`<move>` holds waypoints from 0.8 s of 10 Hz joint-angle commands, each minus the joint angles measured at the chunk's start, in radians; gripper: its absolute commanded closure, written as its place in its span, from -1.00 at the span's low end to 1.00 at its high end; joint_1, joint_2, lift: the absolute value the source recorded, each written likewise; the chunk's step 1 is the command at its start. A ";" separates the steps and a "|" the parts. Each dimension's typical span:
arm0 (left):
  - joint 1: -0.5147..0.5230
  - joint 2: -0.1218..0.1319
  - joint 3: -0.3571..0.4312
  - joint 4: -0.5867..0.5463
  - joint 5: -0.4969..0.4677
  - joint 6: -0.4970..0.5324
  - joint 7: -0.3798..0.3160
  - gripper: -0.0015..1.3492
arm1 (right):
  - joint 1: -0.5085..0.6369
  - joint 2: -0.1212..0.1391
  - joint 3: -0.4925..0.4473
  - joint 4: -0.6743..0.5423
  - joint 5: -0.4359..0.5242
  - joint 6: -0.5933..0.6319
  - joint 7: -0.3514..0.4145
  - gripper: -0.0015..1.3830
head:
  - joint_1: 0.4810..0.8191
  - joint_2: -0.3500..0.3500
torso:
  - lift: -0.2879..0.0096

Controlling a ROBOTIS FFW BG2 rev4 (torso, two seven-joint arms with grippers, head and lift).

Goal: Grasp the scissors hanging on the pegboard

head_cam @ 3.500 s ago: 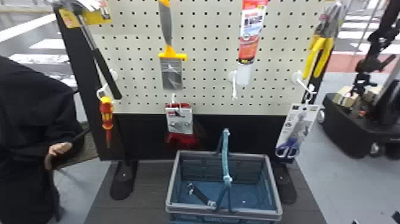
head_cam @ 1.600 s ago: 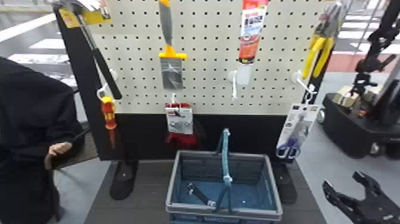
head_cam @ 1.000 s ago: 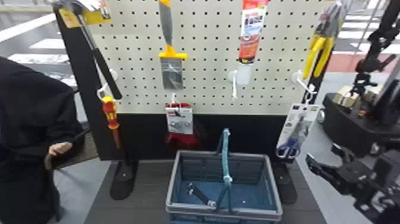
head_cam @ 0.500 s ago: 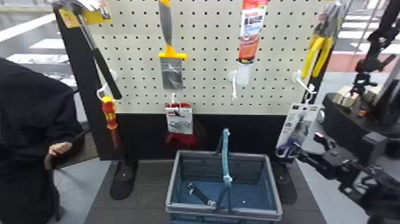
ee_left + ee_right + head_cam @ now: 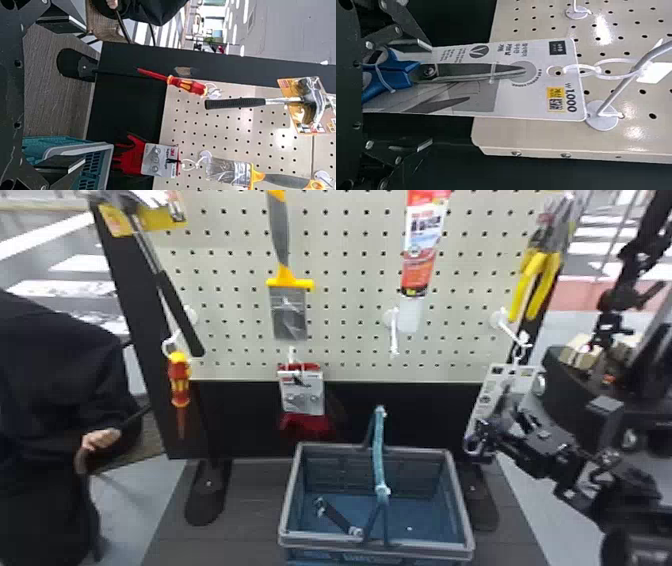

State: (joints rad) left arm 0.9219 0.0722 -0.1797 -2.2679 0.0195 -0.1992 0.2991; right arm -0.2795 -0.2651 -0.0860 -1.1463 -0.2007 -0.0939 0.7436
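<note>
1. Free room along both long edges of the scissors [image 5: 466,71] card [image 5: 526,103]: right tool [image 5: 411,95] spread wide there, one finger just at one edge, the other well clear of the opposite edge.
2. Tied at the card's top by a white loop [image 5: 589,71] on a wire hook [image 5: 629,83], pegboard [image 5: 613,23] close behind.
3. Crowded above by yellow pliers [image 5: 544,260].
4. Open air beside the card toward the basket [image 5: 456,490]; rim and black board foot [image 5: 477,500] below.
5. Hemmed on the right by dark equipment [image 5: 565,385].

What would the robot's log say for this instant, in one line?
right gripper: open, straddling handles of scissors | scissors: hanging on pegboard hook, ungrasped
</note>
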 commanded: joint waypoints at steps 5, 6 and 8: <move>0.002 0.001 0.000 0.004 0.005 -0.006 0.000 -0.79 | 0.020 0.006 -0.001 0.004 -0.014 -0.009 -0.006 0.87 | -0.60 0.00 | 0.26; 0.002 0.001 0.000 0.004 0.005 -0.006 0.000 -0.79 | 0.022 0.007 -0.001 0.001 -0.014 -0.009 -0.006 0.87 | -0.60 0.00 | 0.26; 0.002 0.001 0.000 0.004 0.005 -0.006 0.000 -0.79 | 0.024 0.009 -0.003 0.001 -0.017 -0.010 -0.009 0.87 | -0.60 0.00 | 0.26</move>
State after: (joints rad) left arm 0.9240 0.0736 -0.1795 -2.2642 0.0245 -0.2056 0.2991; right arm -0.2553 -0.2568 -0.0888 -1.1450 -0.2175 -0.1033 0.7358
